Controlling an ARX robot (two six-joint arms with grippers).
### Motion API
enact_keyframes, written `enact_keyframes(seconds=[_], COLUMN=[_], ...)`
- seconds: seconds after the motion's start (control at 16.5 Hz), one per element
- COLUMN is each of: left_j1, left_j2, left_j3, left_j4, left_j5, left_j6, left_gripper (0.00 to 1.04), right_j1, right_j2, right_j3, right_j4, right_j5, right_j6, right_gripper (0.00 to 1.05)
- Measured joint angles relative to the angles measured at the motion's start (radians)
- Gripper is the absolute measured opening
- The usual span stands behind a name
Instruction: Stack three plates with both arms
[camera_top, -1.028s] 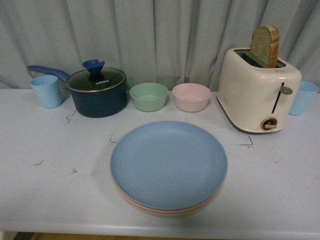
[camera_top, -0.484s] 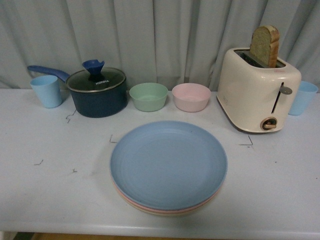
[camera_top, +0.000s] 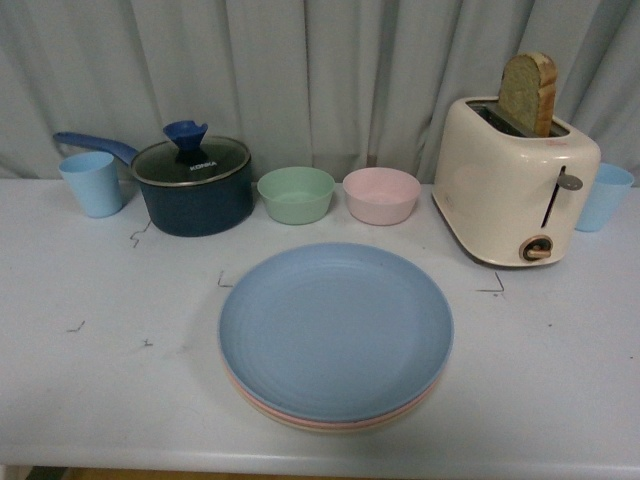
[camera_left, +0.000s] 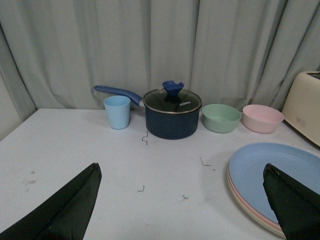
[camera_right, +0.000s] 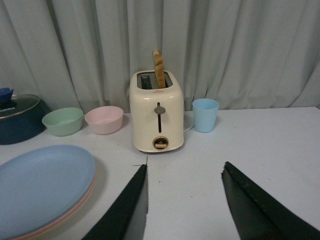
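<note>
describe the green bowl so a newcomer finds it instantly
Start at the dark blue lidded pot at the back of the table. The green bowl stands just beside it, toward the toaster. Its neighbour, a pink bowl, matches it in shape; only this one is mint green.

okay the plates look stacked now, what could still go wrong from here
The stack sits close to the table's front edge, so a nudge might push it off. Both grippers, left and right, are open and empty; if they swing inward they could clip the blue plate. The toaster and bowls stand just behind, leaving little room to shift the stack back.
</note>
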Motion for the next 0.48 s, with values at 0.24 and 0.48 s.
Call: enact_keyframes(seconds=[0.24,0.48], left_j1=[0.000,0.000], left_j2=[0.000,0.000], left_j3=[0.000,0.000], left_j4=[0.000,0.000], left_j5=[0.000,0.000], left_j6=[0.000,0.000], left_gripper=[0.98,0.98], right_j1=[0.000,0.000], right_j2=[0.000,0.000], right_j3=[0.000,0.000], right_j4=[0.000,0.000], right_j5=[0.000,0.000], right_j6=[0.000,0.000], right_gripper=[0.85,0.98])
